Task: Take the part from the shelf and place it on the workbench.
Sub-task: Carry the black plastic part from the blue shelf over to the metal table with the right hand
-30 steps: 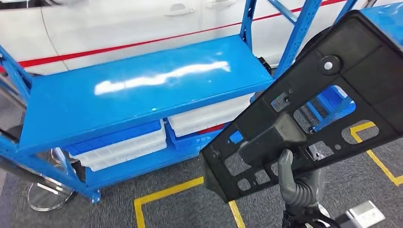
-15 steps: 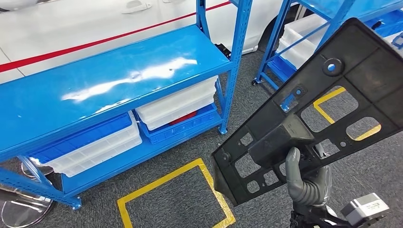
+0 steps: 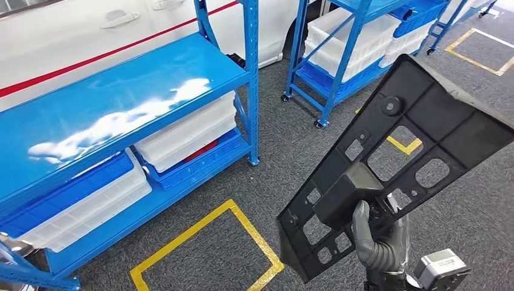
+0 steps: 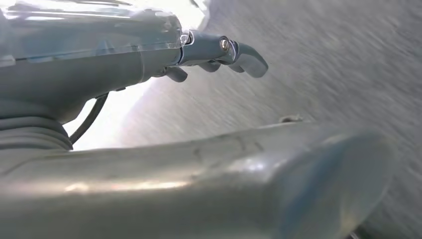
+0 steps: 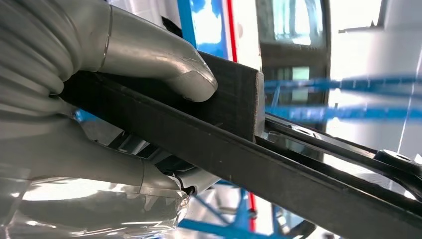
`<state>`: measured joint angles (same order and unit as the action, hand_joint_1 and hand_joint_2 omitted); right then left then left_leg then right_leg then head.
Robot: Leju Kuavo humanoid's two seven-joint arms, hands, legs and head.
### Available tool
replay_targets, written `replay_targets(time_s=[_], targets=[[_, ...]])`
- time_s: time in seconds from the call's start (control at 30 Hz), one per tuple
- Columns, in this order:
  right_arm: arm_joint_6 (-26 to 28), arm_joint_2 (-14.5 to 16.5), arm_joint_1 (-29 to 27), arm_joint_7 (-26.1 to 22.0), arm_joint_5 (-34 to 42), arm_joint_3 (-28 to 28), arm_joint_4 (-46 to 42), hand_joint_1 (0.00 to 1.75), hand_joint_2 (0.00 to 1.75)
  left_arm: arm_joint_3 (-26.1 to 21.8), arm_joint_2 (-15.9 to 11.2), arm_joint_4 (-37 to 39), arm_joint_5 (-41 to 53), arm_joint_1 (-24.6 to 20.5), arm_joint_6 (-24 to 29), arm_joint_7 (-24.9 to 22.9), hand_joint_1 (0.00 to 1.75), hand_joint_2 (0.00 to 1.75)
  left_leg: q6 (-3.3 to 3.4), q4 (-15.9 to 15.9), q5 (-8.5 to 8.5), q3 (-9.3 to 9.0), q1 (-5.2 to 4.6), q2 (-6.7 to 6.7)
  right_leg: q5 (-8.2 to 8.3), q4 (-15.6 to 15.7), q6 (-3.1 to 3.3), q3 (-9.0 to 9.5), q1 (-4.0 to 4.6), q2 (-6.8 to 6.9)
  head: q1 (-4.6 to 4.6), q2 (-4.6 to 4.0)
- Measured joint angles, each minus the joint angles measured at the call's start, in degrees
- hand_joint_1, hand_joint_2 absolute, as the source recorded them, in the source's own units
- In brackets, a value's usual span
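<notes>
Part [image 3: 394, 163] sits clamped in my right hand [image 3: 379, 239], held near the middle of one long edge with its long axis slanting up and away to my right, clear of the shelf [image 3: 121, 103]; my left hand [image 4: 219, 55] hangs loose, fingers apart, holding nothing.

No readable text anywhere here: no labels, brands, numbers or signs on the blue shelf [image 3: 121, 103], the white bins [image 3: 182, 136] or the black part [image 3: 394, 163].
</notes>
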<state>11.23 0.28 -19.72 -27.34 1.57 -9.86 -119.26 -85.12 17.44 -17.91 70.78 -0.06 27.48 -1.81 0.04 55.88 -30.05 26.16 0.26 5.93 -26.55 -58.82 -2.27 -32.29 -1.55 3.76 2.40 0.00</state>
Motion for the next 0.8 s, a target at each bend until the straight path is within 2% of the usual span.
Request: replay_targets(time_s=[0.07,0.1,0.13,0.17,0.23,0.3,0.33,0.37,0.4,0.43,0.47,0.5,0.53,0.57,0.6,0.63,0.67,0.7,0.77,0.8], targets=[[1.9,-2.0,0.4,-1.5,3.6,-1.6,1.3,1.75,1.75,1.0,0.8,2.0,2.7,-1.0,6.2,-4.3,0.00,0.00,-0.59,0.1,-0.18,-0.08,-0.08,0.86,-0.16,0.1,1.18,-0.39,0.24,-0.91,0.01,0.00],[2.5,-3.1,0.7,-2.3,4.9,-2.4,1.9,1.75,1.75,1.6,0.9,2.9,3.7,-1.5,8.2,-5.7,0.00,0.00,-0.92,0.3,-0.43,-0.09,0.03,0.71,-0.08,0.2,1.61,-0.56,0.26,-1.39,0.01,0.00],[2.9,-4.0,1.3,-3.1,6.0,-3.0,2.4,1.75,1.75,2.2,1.0,3.8,4.6,-1.9,9.4,-6.6,0.00,0.00,-1.17,1.1,-1.14,0.18,0.16,-0.15,0.05,0.3,2.05,-0.70,0.22,-1.92,0.01,0.00],[3.2,-4.9,2.1,-3.8,6.8,-3.6,2.9,1.75,1.75,2.8,1.0,4.4,5.7,-2.1,9.8,-7.3,0.00,0.00,-1.33,3.0,-2.46,1.00,0.29,-1.50,0.24,0.3,2.48,-0.86,0.20,-2.48,0.01,0.00],[3.4,-5.9,4.1,-4.5,8.0,-4.5,3.5,1.75,1.75,4.0,0.9,5.4,7.8,-2.2,9.8,-8.7,0.00,0.00,-1.39,8.7,-5.77,3.66,0.40,-4.24,0.49,0.4,3.05,-1.15,0.33,-3.50,0.01,0.00],[3.1,-6.5,6.0,-4.3,8.4,-5.4,4.1,1.75,1.75,5.3,0.9,6.1,9.9,-2.2,9.5,-10.0,0.00,0.00,-1.24,15.5,-8.27,7.04,0.38,-5.16,0.63,0.3,3.32,-1.39,0.61,-4.73,0.01,0.00],[2.9,-6.7,6.7,-4.1,8.5,-5.9,4.4,1.75,1.75,6.1,0.9,6.4,10.8,-2.3,9.4,-10.5,0.00,0.00,-1.09,17.5,-8.40,8.23,0.37,-5.32,0.67,0.3,3.37,-1.44,0.76,-5.42,0.01,0.00],[2.6,-6.9,7.4,-3.9,8.6,-6.4,4.7,1.75,1.75,7.0,0.9,6.7,11.6,-2.3,9.3,-10.9,0.00,0.00,-0.87,18.2,-7.69,8.90,0.35,-5.47,0.70,0.2,3.41,-1.45,0.93,-6.23,0.01,0.00],[2.4,-7.0,7.9,-3.8,8.5,-6.9,5.0,1.75,1.75,7.6,0.9,6.9,12.1,-2.4,9.4,-11.2,0.00,0.00,-0.56,16.4,-5.80,8.44,0.33,-5.68,0.71,0.2,3.42,-1.36,1.08,-7.02,0.01,0.00],[2.1,-7.1,8.3,-3.7,8.5,-7.3,5.2,1.75,1.75,8.1,0.8,7.1,12.2,-2.4,9.5,-11.2,0.00,0.00,-0.17,12.7,-3.17,7.11,0.30,-6.42,0.71,0.1,3.41,-1.24,1.20,-7.77,0.01,0.00],[1.5,-7.1,8.8,-3.7,8.5,-7.8,5.5,1.75,1.75,8.3,0.5,7.3,11.4,-2.4,9.1,-10.2,0.00,0.00,0.21,8.7,-1.01,5.67,0.28,-7.77,0.74,0.1,3.34,-1.19,1.34,-8.46,0.01,0.00],[0.5,-7.1,9.6,-3.6,8.6,-8.4,5.9,1.75,1.75,8.0,-0.2,7.5,9.2,-2.4,7.8,-7.8,0.00,0.00,0.41,5.2,0.51,4.44,0.31,-8.98,0.82,0.0,3.20,-1.27,1.41,-9.25,0.01,0.00],[-0.8,-7.0,10.3,-3.5,8.5,-9.0,6.5,1.75,1.75,7.0,-1.4,7.8,5.1,-2.2,5.1,-3.3,0.00,0.00,0.49,3.1,1.23,3.71,0.30,-9.91,0.96,0.0,2.96,-1.46,1.39,-9.96,0.01,0.00],[-2.2,-6.9,10.9,-3.4,8.4,-9.5,7.1,1.75,1.75,5.7,-2.8,8.0,0.4,-2.0,1.7,2.0,0.00,0.00,0.45,2.4,1.17,3.46,0.25,-10.20,1.13,0.0,2.64,-1.70,1.30,-10.67,0.01,0.00],[-3.2,-6.8,11.1,-3.5,8.2,-10.0,7.7,1.75,1.75,4.2,-4.5,8.2,-4.3,-1.8,-2.2,7.8,0.00,0.00,0.46,2.0,1.26,3.30,0.23,-9.72,1.34,0.1,2.26,-1.92,1.21,-11.41,0.02,0.00],[-3.7,-6.6,10.8,-3.7,7.8,-10.4,8.2,1.75,1.75,2.9,-6.1,8.4,-7.8,-1.5,-5.9,12.5,0.00,0.00,0.65,1.7,1.51,3.15,0.29,-9.15,1.42,0.1,1.94,-2.04,1.18,-11.35,0.02,0.00],[-3.7,-6.5,10.4,-3.9,7.4,-10.5,8.5,1.75,1.75,2.0,-7.2,8.5,-9.4,-1.1,-8.7,15.4,0.00,0.00,0.98,1.3,1.81,2.99,0.40,-8.55,1.02,-0.3,1.69,-2.31,1.26,-10.28,0.01,0.00],[-3.6,-6.5,10.0,-4.2,7.0,-10.6,8.7,1.75,1.75,1.4,-8.3,8.4,-10.3,-0.8,-11.3,17.6,0.00,0.00,1.32,0.9,2.12,2.89,0.49,-7.88,0.03,-1.6,1.46,-2.98,1.35,-8.64,0.00,0.00],[-3.4,-6.3,9.3,-4.4,5.7,-10.5,8.8,1.75,1.75,0.7,-9.4,8.3,-10.0,0.0,-14.5,19.3,0.00,0.00,1.73,0.6,2.36,2.93,0.36,-6.40,-3.59,-7.7,1.08,-5.91,1.17,-5.17,-0.02,0.00],[-3.6,-6.1,8.9,-4.3,4.9,-10.2,8.8,1.75,1.75,0.5,-9.7,8.2,-9.7,0.2,-15.4,19.9,0.00,0.00,1.76,0.7,2.33,3.01,0.20,-5.61,-5.33,-11.6,0.86,-7.82,0.97,-4.54,-0.02,0.00]])
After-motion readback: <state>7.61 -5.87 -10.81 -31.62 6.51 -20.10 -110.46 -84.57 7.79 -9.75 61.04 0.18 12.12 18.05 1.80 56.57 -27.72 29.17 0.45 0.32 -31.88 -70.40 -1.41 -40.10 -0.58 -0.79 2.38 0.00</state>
